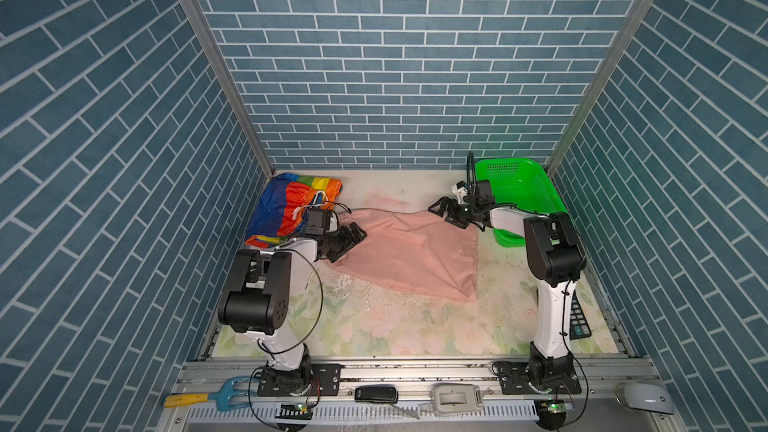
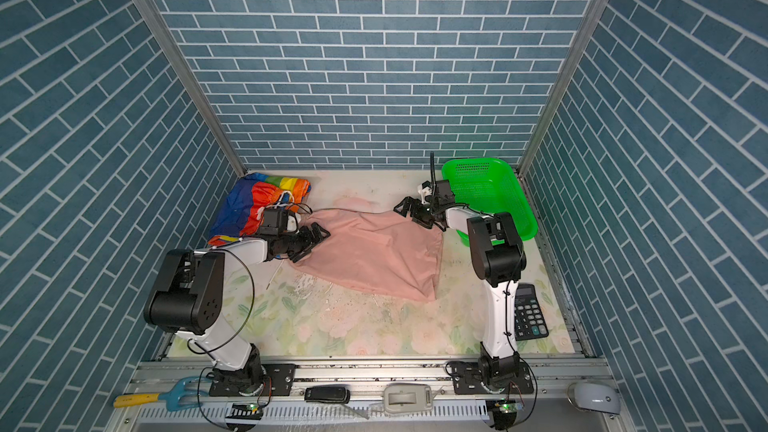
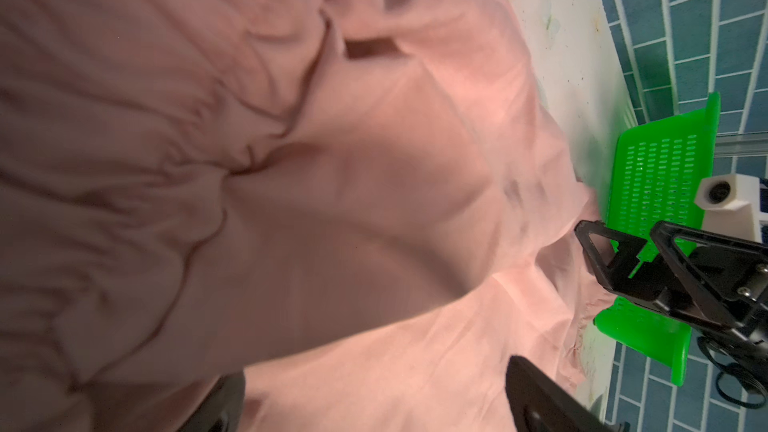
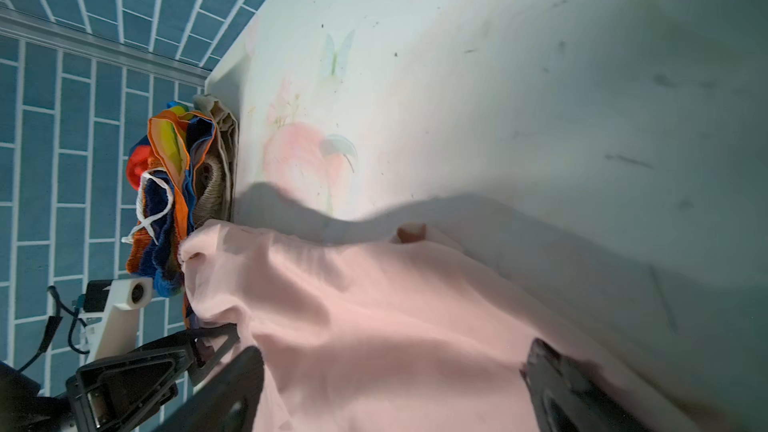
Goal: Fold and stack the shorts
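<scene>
The pink shorts [image 1: 407, 251] [image 2: 374, 255] are spread out in the middle of the table [image 1: 395, 326], and some wrinkles are seen in them. The rainbow shorts [image 1: 282, 205] [image 2: 245, 205] are laid in the far left corner of the table. In the right wrist view, the beige shorts [image 4: 220, 151] are seen under the rainbow shorts [image 4: 166, 184], so a small pile is made there. The left end of the pink shorts is found right beside that pile.

The left end effector [image 1: 351, 245] [image 2: 313, 243] is held low at the left end of the pink shorts. Its jaws are spread wide apart, and nothing is squeezed by them. Pink cloth [image 3: 374, 201] is seen between them in the left wrist view.

The right end effector [image 1: 446, 214] [image 2: 409, 211] is held at the far right corner of the pink shorts, just beside the green basket [image 1: 523, 184] [image 2: 490, 189]. Its jaws are spread wide apart too, and pink cloth [image 4: 374, 326] is seen between them.

A black calculator [image 2: 530, 313] is laid near the right edge of the table.
</scene>
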Robot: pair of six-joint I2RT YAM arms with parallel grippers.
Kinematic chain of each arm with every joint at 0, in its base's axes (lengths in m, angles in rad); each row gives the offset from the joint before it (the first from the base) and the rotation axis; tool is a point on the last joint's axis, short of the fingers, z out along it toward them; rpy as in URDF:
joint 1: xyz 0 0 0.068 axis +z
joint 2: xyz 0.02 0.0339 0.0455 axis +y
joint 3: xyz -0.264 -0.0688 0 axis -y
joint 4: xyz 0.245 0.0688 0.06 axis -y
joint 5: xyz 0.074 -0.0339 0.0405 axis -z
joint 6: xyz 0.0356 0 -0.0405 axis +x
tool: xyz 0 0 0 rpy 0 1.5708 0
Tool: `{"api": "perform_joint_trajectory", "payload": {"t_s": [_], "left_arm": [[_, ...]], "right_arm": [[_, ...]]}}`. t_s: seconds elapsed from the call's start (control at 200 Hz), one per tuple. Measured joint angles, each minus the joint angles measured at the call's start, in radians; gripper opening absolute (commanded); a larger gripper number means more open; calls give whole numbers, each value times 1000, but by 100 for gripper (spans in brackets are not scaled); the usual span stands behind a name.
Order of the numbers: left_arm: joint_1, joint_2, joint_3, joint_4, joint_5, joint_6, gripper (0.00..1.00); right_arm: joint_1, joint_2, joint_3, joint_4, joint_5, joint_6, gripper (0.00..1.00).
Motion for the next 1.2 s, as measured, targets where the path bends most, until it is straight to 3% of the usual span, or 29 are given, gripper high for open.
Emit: {"api": "perform_joint_trajectory", "payload": {"t_s": [0.125,0.245,0.405,0.58,0.74,0.88,1.03,1.2], "left_arm": [[-6,-55,9,-113,-26,17,100],[-27,-117,110,-271,-82,65,100],[-50,-132,217,-307,-74,91,100],[-89,-124,198,-343,-75,92,100],[-105,-123,195,-352,-75,92,100],[-105,-123,195,-379,-83,106,100],[-105,-124,195,-418,-103,132,100],[-105,-124,202,-451,-116,152,100]], "right_arm": [[24,-178,-129,-93,37,-47,99],[47,-362,-260,-161,100,-81,99],[45,-545,-480,-255,200,-85,99],[43,-665,-612,-388,290,-104,99],[46,-656,-618,-394,309,-106,96],[82,-604,-615,-359,312,-101,84],[137,-556,-596,-312,312,-93,59],[147,-519,-589,-297,329,-86,5]]}}
